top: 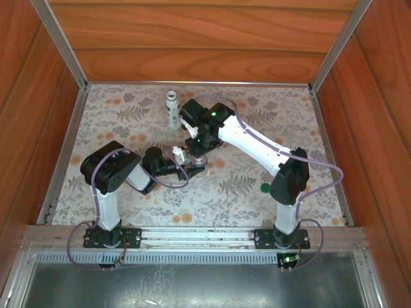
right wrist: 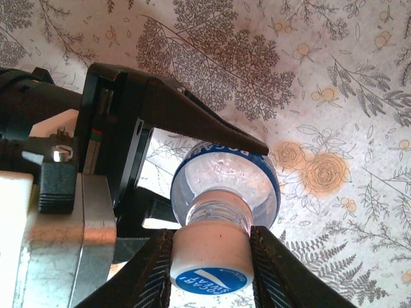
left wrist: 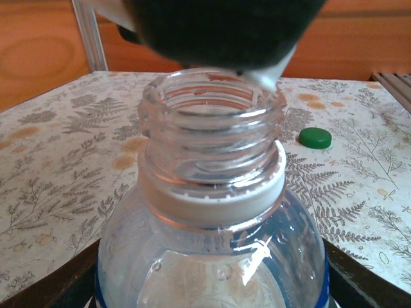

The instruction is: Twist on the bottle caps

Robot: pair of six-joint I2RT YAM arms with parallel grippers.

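The short clear bottle [left wrist: 212,244] with a blue label [right wrist: 226,154] stands mid-table, and my left gripper [left wrist: 212,285] is shut on its body. One of the left gripper's black fingers [right wrist: 205,125] lies across the label. The bottle's threaded neck [left wrist: 212,138] is bare and its mouth uncovered. My right gripper [right wrist: 212,256] is shut on the blue-topped cap [right wrist: 210,282], held right over the mouth. In the top view the right gripper [top: 192,151] hangs directly above the clear bottle [top: 196,164]. The dark green cap [top: 264,188] lies loose to the right. The taller white bottle [top: 173,109] stands upright at the back.
Wooden walls with metal corner posts [top: 64,48] enclose the floral table [top: 128,199]. The green cap [left wrist: 315,137] lies on open tabletop beyond the bottle's right shoulder. The right arm's white forearm [top: 257,141] crosses diagonally over the middle right.
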